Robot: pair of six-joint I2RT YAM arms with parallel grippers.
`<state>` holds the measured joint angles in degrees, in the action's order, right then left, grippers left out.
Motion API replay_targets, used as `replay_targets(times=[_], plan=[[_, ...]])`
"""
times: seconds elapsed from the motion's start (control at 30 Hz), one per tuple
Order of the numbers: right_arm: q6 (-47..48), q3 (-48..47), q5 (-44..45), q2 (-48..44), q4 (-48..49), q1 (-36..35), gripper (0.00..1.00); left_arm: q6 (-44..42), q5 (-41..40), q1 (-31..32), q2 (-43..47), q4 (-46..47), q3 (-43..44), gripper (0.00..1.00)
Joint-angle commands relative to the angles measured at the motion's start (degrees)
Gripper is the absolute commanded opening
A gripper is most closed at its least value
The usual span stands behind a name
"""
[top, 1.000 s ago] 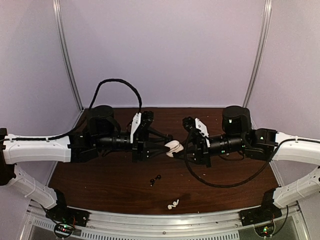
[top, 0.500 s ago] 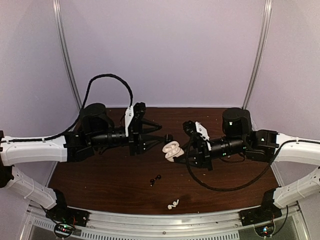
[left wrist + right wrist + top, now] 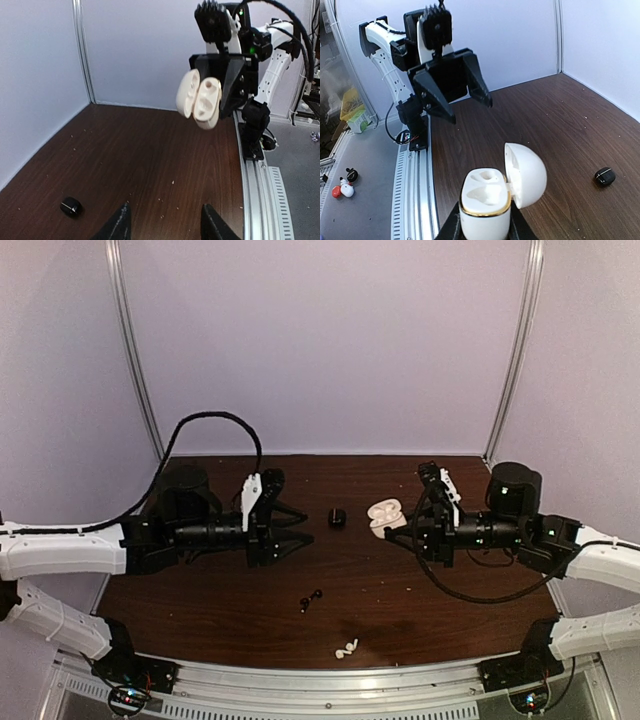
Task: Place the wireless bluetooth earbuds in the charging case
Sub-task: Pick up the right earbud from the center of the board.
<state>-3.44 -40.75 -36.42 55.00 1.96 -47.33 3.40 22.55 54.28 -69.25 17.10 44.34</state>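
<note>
My right gripper (image 3: 398, 523) is shut on the base of a white charging case (image 3: 381, 513) and holds it above the table with its lid open. In the right wrist view the case (image 3: 485, 200) shows two empty sockets and a gold rim, gripped low between my fingers (image 3: 451, 226). My left gripper (image 3: 303, 526) is open and empty, left of the case and apart from it; its fingertips (image 3: 120, 226) frame bare table. A black earbud pair (image 3: 311, 599) and a white pair (image 3: 347, 648) lie on the table near the front edge.
A small black rounded object (image 3: 337, 517) lies on the brown table (image 3: 220, 590) between the grippers; it also shows in the left wrist view (image 3: 71, 206) and the right wrist view (image 3: 604, 176). White walls enclose the back and sides. A metal rail (image 3: 300, 685) runs along the front.
Both grippers met at the case a second ago. The left gripper has let go and drawn back left. The right arm has carried the case right, its lid now open.
</note>
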Motion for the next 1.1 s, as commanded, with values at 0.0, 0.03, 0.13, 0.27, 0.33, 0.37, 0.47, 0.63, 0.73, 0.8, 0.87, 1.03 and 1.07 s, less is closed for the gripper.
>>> replay_targets(times=[0.0,0.03,0.13,0.27,0.33,0.37,0.47,0.63,0.73,0.8,0.87,1.03,1.07], plan=[[-4.64,2.71,-0.22,-3.00,2.98,1.96,0.03,-1.62,-3.27,6.33,-2.00,-5.62,-3.10,0.47],[-5.03,3.15,-0.22,-3.32,3.23,2.18,0.03,-1.66,-4.61,8.24,-2.79,-5.34,-4.08,0.47],[-5.96,4.23,-0.08,-4.04,4.32,2.50,0.03,0.95,-5.31,11.31,-5.33,2.83,-9.12,0.46],[-6.44,5.09,-0.21,-4.50,4.90,2.81,0.03,3.11,-7.57,13.57,-8.92,14.89,-15.59,0.46],[-6.49,5.16,-0.23,-4.85,4.50,2.83,0.03,1.18,-10.24,15.12,-11.62,16.74,-16.36,0.46],[-6.45,5.19,-0.31,-4.95,4.16,2.99,0.03,0.19,-11.38,15.98,-13.11,17.08,-16.18,0.46],[-6.57,5.58,-0.32,-5.24,3.42,3.08,0.03,-0.26,-11.29,17.07,-18.10,18.79,-15.45,0.45],[-7.42,5.50,-0.93,-5.40,2.80,3.79,0.03,-2.28,-14.31,21.15,-22.98,21.04,-15.29,0.45],[-7.48,4.80,-1.62,-4.93,2.09,4.04,0.03,-2.56,-17.28,22.79,-25.70,23.12,-14.80,0.45],[-7.33,4.37,-1.76,-4.97,1.84,4.21,0.03,-2.08,-18.06,22.95,-27.21,25.61,-14.71,0.45],[-7.29,4.04,-1.96,-4.90,1.53,4.28,0.03,-2.06,-18.30,22.97,-28.88,27.93,-14.72,0.45],[-7.11,3.96,-1.52,-4.82,0.89,4.41,0.04,-2.80,-17.42,23.00,-32.76,29.83,-13.73,0.45],[-7.10,4.11,-1.43,-4.95,0.78,4.43,0.04,-3.58,-17.03,22.98,-33.29,30.07,-13.67,0.45]])
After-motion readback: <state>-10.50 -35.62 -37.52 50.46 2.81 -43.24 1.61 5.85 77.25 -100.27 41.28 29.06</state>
